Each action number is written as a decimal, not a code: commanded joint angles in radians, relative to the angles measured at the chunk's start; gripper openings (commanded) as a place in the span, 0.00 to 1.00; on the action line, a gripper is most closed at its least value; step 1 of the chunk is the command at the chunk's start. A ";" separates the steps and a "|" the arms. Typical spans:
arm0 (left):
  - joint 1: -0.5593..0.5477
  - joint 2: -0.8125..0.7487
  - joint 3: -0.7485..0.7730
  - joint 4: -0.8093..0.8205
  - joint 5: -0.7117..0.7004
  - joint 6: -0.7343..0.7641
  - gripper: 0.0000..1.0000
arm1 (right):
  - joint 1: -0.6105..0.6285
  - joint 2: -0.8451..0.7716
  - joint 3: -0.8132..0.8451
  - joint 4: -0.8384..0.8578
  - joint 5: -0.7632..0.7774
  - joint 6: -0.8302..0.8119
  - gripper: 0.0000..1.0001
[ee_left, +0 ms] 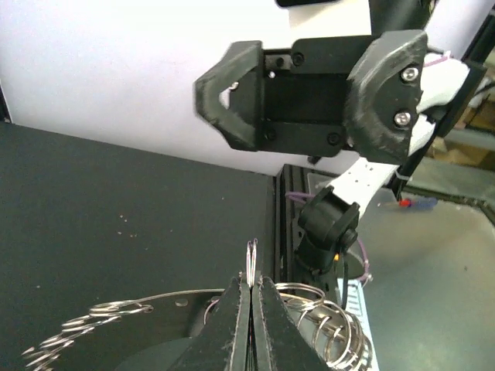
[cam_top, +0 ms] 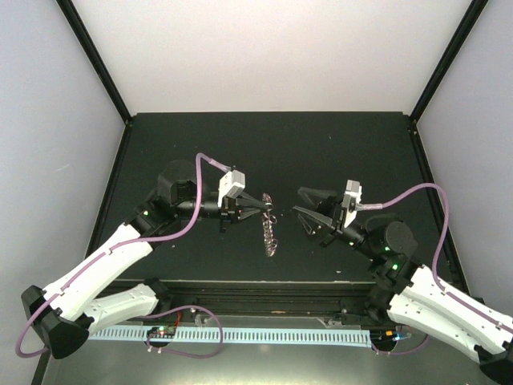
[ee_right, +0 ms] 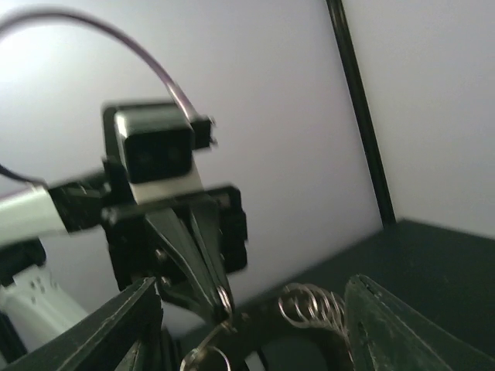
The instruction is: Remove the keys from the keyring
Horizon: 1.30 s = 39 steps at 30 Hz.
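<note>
The jaws of the left gripper (ee_left: 250, 287) are pressed together on one small wire loop at the rim of the keyring (cam_top: 270, 233). The jaws of the right gripper (cam_top: 297, 200) stand spread and hold nothing. The ring sits between the two grippers, just to the left of the right fingertips, which point straight at it. In the top view it shows as a narrow strip trailing from the left fingertips toward the near edge of the table (cam_top: 200, 144), so its long axis runs across the line joining the grippers. The right arm is the free one and close by. I cannot pick out the key among the loops.
</note>
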 commanded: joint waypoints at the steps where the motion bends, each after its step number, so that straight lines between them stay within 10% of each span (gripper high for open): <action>1: -0.015 0.020 0.076 -0.131 -0.004 0.150 0.02 | -0.044 0.046 0.129 -0.377 -0.153 -0.098 0.65; 20: -0.050 0.131 0.171 -0.380 0.007 0.275 0.01 | -0.045 0.273 0.394 -0.889 -0.328 -0.285 0.54; 39: -0.099 0.157 0.185 -0.429 0.026 0.296 0.02 | -0.045 0.369 0.481 -0.932 -0.413 -0.342 0.26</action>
